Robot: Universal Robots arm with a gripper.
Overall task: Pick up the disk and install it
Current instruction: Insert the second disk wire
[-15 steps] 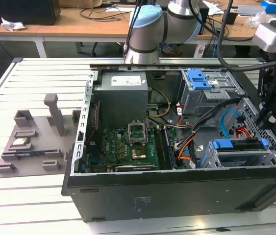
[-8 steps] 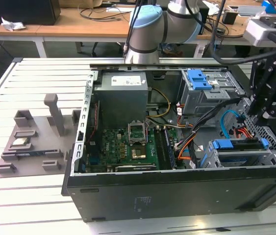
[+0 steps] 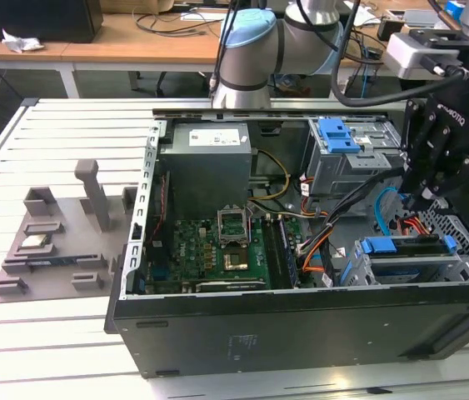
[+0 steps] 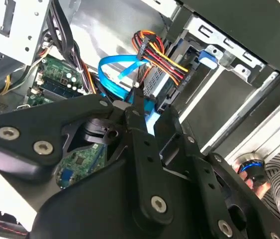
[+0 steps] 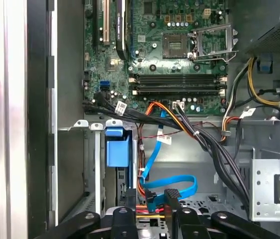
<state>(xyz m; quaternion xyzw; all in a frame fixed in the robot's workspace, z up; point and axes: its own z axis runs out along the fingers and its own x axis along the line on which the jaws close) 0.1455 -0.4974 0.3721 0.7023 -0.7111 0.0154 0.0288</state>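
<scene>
The disk (image 3: 409, 267) sits edge-up in the lower drive bay at the exterior view's right end of the open computer case, its dark body framed by a blue carrier with a blue tab (image 5: 117, 152). My black gripper (image 3: 421, 200) hangs just above the bay's far end, over the blue data cable (image 5: 172, 181) and the red, yellow and black power wires (image 4: 162, 57). In both wrist views the gripper (image 5: 149, 209) (image 4: 152, 109) is low inside the case, right at those cables. Much of the disk is hidden by the bay's walls.
A second blue carrier (image 3: 338, 133) lies in the upper metal bay. The motherboard (image 3: 217, 250) with an open processor socket fills the case's middle, next to the power supply (image 3: 209, 162). A grey fixture (image 3: 59, 242) with a small chip sits on the table at the exterior view's left.
</scene>
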